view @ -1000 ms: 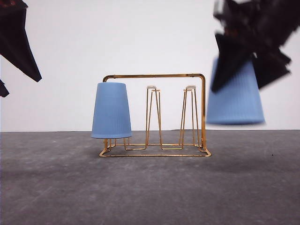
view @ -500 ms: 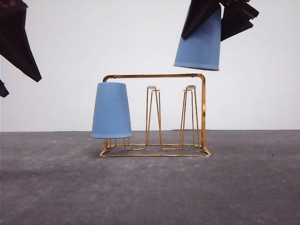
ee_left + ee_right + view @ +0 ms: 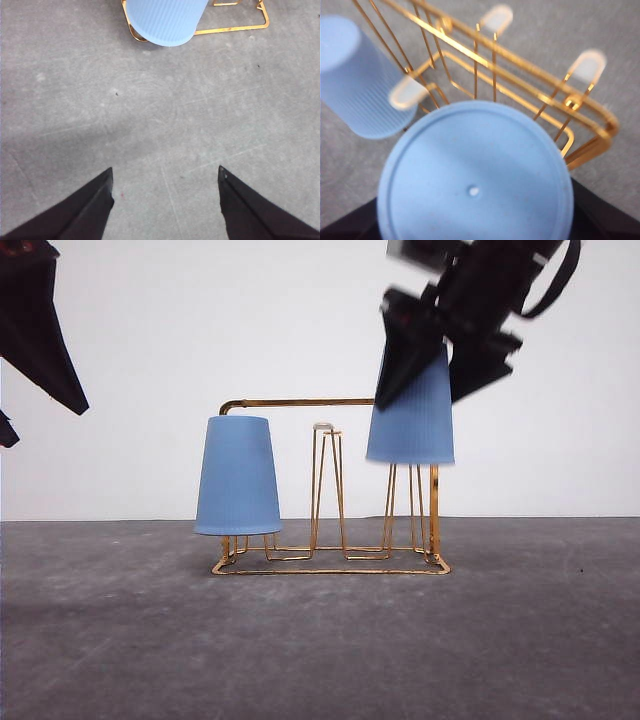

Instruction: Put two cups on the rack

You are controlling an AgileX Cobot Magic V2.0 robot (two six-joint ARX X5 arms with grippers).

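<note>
1. Front view, far left: the left gripper (image 3: 40, 345) hangs high above the grey table (image 3: 320, 640), well apart from the rack (image 3: 330, 485). In the left wrist view its two dark fingers (image 3: 85, 210) are spread wide with bare table between them, holding nothing.
2. On the rack's left end, one light-blue cup (image 3: 238, 476) sits upside down over a prong, its rim just above the gold wire base.
3. At the middle, a hairpin prong with a white tip (image 3: 323, 426) stands bare.
4. At the right end, the second cup (image 3: 411, 415) is upside down, its rim down over the top of the right prong, with the prong's legs showing below it.
5. The right gripper (image 3: 445, 345) is clamped on this cup's upper part, tilted. In the right wrist view the cup's round bottom (image 3: 475, 175) sits between the dark fingers, the rack's wires beyond it.
</note>
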